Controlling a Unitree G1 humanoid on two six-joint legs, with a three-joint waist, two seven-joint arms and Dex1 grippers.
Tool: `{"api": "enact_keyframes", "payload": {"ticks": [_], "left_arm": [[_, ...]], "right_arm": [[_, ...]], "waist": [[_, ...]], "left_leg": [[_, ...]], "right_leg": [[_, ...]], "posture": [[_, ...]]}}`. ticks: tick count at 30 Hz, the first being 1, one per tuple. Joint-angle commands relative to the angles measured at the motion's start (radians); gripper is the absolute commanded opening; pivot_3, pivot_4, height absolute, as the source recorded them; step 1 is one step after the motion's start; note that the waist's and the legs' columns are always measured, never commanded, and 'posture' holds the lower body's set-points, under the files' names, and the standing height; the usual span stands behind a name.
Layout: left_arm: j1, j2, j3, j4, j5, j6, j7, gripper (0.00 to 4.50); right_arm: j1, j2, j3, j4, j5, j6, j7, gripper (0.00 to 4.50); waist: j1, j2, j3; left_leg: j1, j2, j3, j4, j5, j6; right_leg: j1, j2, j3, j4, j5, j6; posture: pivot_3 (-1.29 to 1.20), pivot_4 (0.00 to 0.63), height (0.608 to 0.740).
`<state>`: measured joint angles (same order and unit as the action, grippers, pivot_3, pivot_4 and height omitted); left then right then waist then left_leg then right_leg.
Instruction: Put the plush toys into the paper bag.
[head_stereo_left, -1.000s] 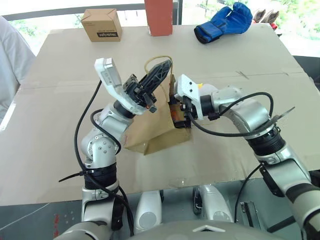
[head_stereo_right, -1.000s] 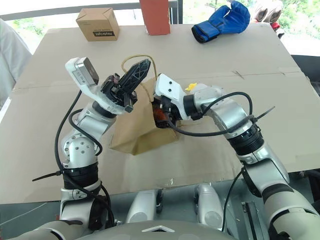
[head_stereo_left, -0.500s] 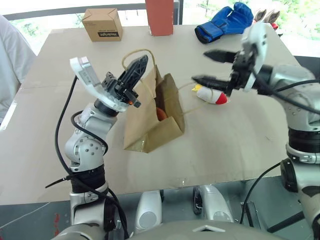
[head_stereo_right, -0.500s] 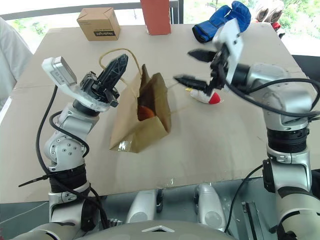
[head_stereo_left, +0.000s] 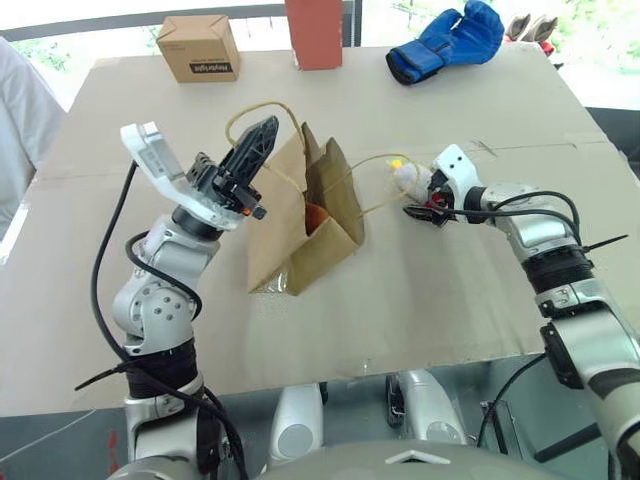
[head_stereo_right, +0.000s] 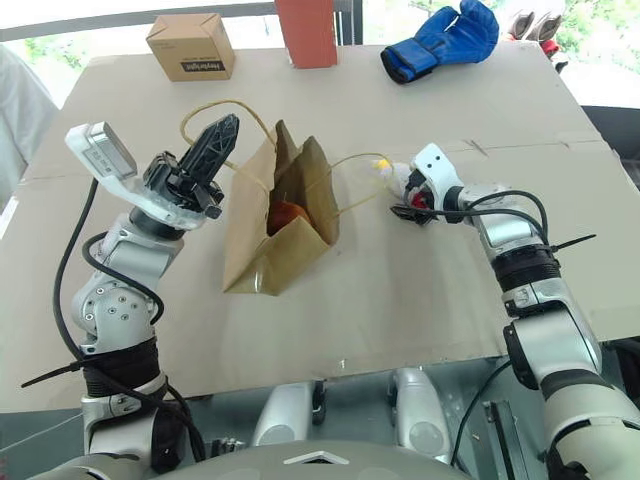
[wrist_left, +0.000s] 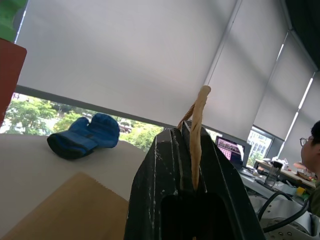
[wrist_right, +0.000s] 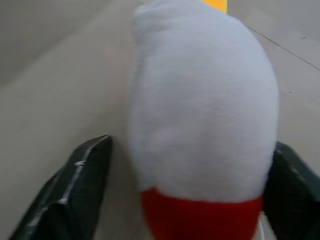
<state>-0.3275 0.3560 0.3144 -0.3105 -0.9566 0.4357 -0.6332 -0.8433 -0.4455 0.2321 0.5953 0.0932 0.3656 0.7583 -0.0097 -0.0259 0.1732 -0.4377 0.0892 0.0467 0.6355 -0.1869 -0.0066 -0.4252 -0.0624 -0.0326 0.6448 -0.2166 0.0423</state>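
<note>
Now your cardboard-covered table stands beside bright windows. Mid-table, the paper bag gapes rightward around the orange plush, its handle clamped in your left gripper. Right of it, your right gripper straddles the white plush: yellow end far, red tip near, fingers apart.

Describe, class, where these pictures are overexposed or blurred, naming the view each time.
Left eye view: daylight past the table's far edge is washed out white. Left wrist view: bright blinds, dark fingers shut on the bag handle. Right wrist view: the white plush toy is softly blurred.
</note>
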Motion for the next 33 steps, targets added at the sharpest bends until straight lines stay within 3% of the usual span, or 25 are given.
{"api": "enact_keyframes", "payload": {"ticks": [1, 6, 11, 15, 23, 29, 33], "left_arm": [[0.005, 0.011, 0.015, -0.061, -0.024, -0.011, 0.001, 0.0], [0.0, 0.011, 0.009, -0.053, -0.023, -0.015, 0.006, 0.0], [-0.018, 0.011, 0.0, -0.036, -0.026, -0.011, -0.002, 0.0], [-0.055, 0.01, -0.014, -0.003, -0.031, -0.001, -0.023, 0.0], [-0.119, 0.008, -0.031, 0.055, -0.008, -0.015, -0.055, 0.0], [-0.115, -0.001, -0.056, 0.044, 0.016, -0.029, -0.066, 0.0], [-0.107, -0.025, -0.068, 0.023, 0.022, -0.035, -0.057, 0.0]], "right_arm": [[0.008, -0.041, -0.076, -0.086, 0.03, -0.063, 0.045, 2.24], [0.199, -0.167, -0.259, -0.529, 0.191, 0.04, 0.101, 0.05], [0.232, -0.242, -0.335, -0.75, 0.218, 0.09, 0.065, 0.05], [0.131, -0.291, -0.203, -0.83, 0.118, 0.012, 0.114, 0.05], [-0.105, -0.192, 0.128, -0.601, -0.13, -0.324, 0.264, 0.05], [-0.234, -0.13, 0.196, -0.447, -0.2, -0.502, 0.335, 0.05], [-0.335, -0.103, 0.297, -0.318, -0.328, -0.695, 0.381, 0.05]], "waist": [[0.002, 0.0, 0.0], [0.021, 0.001, 0.0], [0.019, 0.001, 0.001], [0.017, 0.002, 0.001], [0.018, 0.002, 0.002], [0.022, 0.002, 0.002], [0.02, 0.002, 0.002]], "left_leg": [[0.0, 0.0, 0.0, 0.0, 0.0, 0.0], [0.0, 0.0, 0.0, 0.0, 0.0, 0.0], [0.002, 0.0, 0.0, 0.0, 0.0, 0.0], [0.002, 0.0, 0.0, 0.0, 0.0, 0.0], [0.001, 0.0, 0.001, 0.0, 0.0, 0.0], [0.0, 0.0, 0.001, 0.0, 0.0, 0.0], [0.001, 0.0, 0.001, 0.0, 0.0, 0.0]], "right_leg": [[0.0, 0.0, 0.0, 0.0, 0.0, 0.0], [0.0, 0.0, 0.0, -0.001, 0.0, 0.0], [0.0, 0.0, 0.0, -0.001, -0.004, 0.0], [0.0, 0.0, 0.001, -0.001, -0.004, 0.0], [0.0, 0.001, 0.002, -0.001, -0.004, 0.001], [0.0, 0.001, 0.001, -0.002, 0.0, 0.0], [0.0, 0.001, 0.001, -0.001, 0.0, 0.0]], "posture": [[0.0, 0.15, 0.714], [0.0, 0.15, 0.714], [0.0, 0.15, 0.714], [0.0, 0.15, 0.714], [0.0, 0.15, 0.714], [0.0, 0.15, 0.714], [0.0, 0.15, 0.714]]}}
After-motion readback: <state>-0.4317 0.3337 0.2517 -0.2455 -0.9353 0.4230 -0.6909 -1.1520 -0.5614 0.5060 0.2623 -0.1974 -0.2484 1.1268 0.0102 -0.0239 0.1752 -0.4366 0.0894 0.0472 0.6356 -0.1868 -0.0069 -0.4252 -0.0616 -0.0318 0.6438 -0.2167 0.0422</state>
